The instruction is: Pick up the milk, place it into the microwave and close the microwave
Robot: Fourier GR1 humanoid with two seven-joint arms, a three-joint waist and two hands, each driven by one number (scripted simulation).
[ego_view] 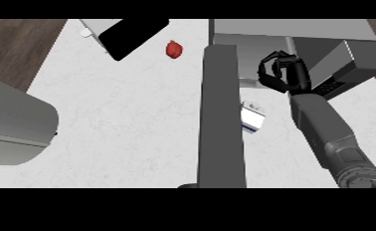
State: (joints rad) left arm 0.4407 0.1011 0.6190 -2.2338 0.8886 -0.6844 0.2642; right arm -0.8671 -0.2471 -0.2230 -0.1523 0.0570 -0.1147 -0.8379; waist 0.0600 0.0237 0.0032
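On the white counter point(125, 125), the microwave point(294, 31) occupies the upper right, with its dark door point(220, 120) swung open and running as a long grey slab down the middle of the head view. A grey rounded appliance point(22, 125) sits at the left edge, and a black tablet-like panel point(132, 36) lies at the upper left. The right hand point(283, 73) is positioned at the microwave opening, fingers curled inward and holding nothing visible. The left hand does not appear.

The milk point(252, 119), a small white and blue carton, rests just right of the door and below the right hand, apart from the fingers. It appears not yet inside the cavity, though its exact seating cannot be confirmed.

A small red fruit point(174, 49) lies left of the door.

Hazard: closing the door now would likely strike or trap the carton. A sweeping forearm could also tip it.
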